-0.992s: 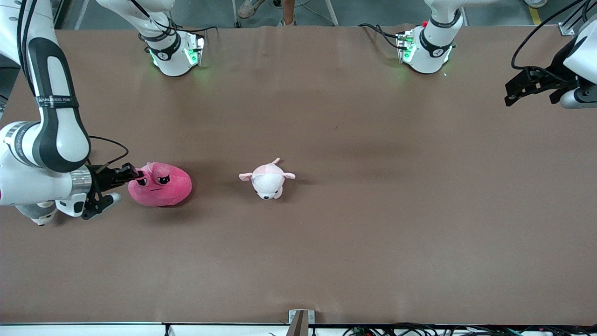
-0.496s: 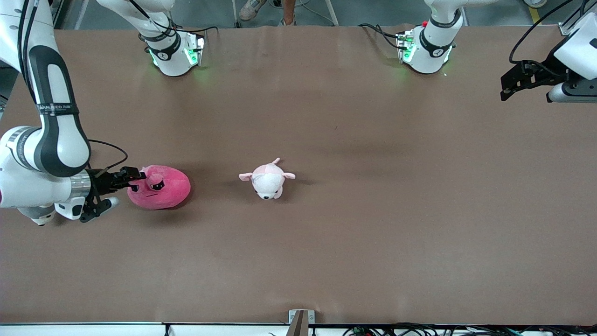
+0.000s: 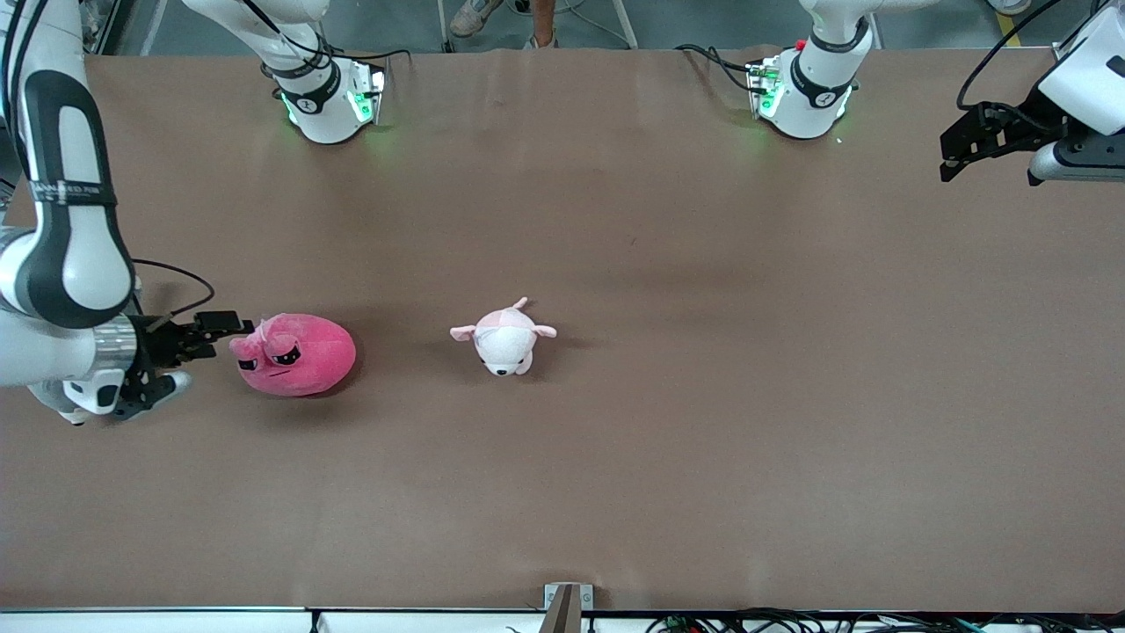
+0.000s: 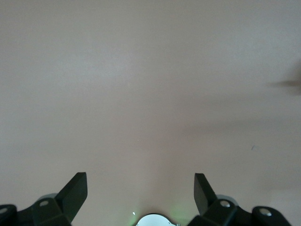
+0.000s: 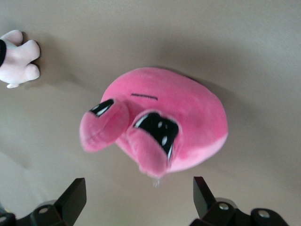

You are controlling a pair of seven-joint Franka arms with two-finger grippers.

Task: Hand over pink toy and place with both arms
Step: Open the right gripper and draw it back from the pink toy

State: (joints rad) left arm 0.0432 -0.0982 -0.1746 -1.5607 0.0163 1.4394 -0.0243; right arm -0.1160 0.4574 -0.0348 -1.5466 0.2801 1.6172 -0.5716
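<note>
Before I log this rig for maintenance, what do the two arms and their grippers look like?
Both arms are glossy white with rounded segments and black joint covers. The right arm has a black band with small white lettering and a loose black cable. Its right gripper and the left gripper are black with two fingers. Both bases glow green.

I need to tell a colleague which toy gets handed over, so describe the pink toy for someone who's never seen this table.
On the brown table, look toward the right arm's end, just beside the open right pincer. The pink toy is a hot-pink blob with angry black eyes, bigger and darker than the pale pink-and-white plush at mid-table.
</note>
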